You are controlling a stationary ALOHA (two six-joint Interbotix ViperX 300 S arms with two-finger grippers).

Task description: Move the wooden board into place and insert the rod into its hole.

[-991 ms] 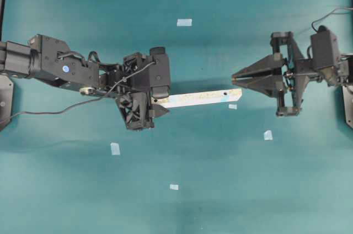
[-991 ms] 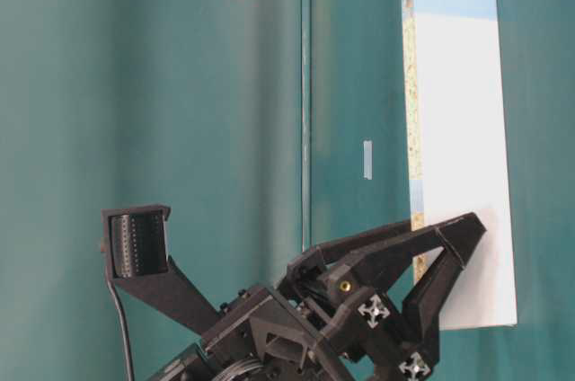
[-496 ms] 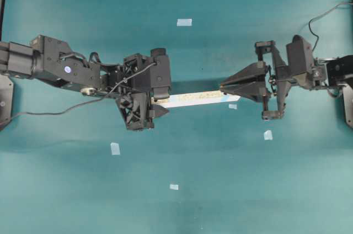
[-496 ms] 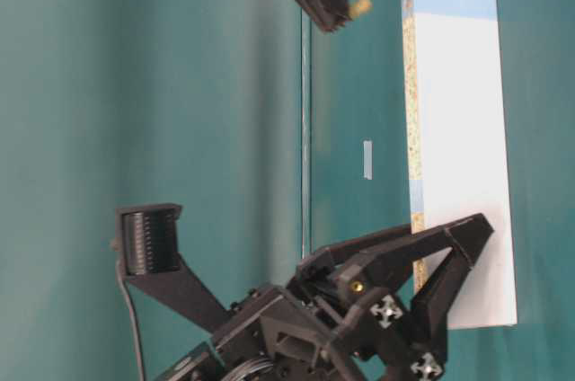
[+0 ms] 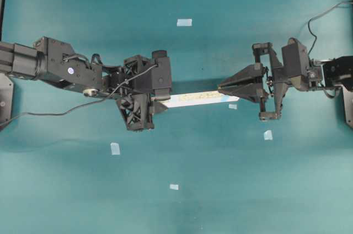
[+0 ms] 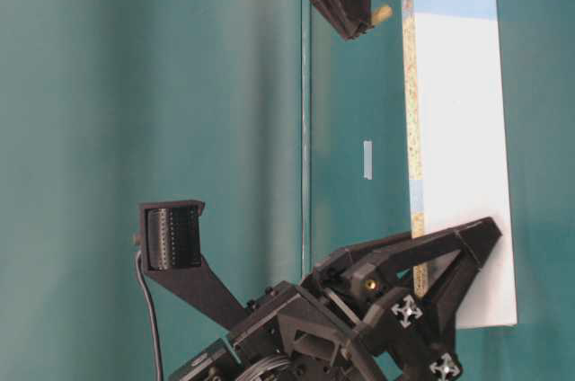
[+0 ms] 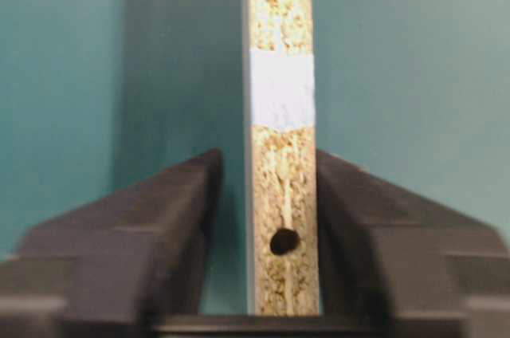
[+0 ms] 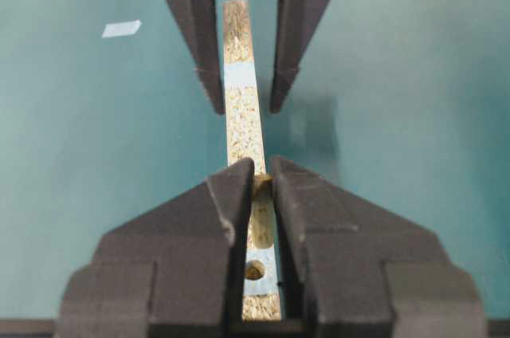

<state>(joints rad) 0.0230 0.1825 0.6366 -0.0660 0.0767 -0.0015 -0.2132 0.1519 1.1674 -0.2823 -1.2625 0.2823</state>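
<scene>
Overhead: wooden board (image 5: 198,97) on edge on the counter (image 5: 220,190) between both tools. Table-level: right tool (image 6: 367,18) clamps the rod (image 6: 382,13) beside the board's edge. Left wrist: left tool (image 7: 267,194) narrow, straddling the board; contact unclear.

I saw a teal worktop (image 5: 231,179) under even light, small pale tape squares (image 5: 184,22) scattered across it

Black arms (image 5: 71,71), triangular tools, loose cables
</scene>
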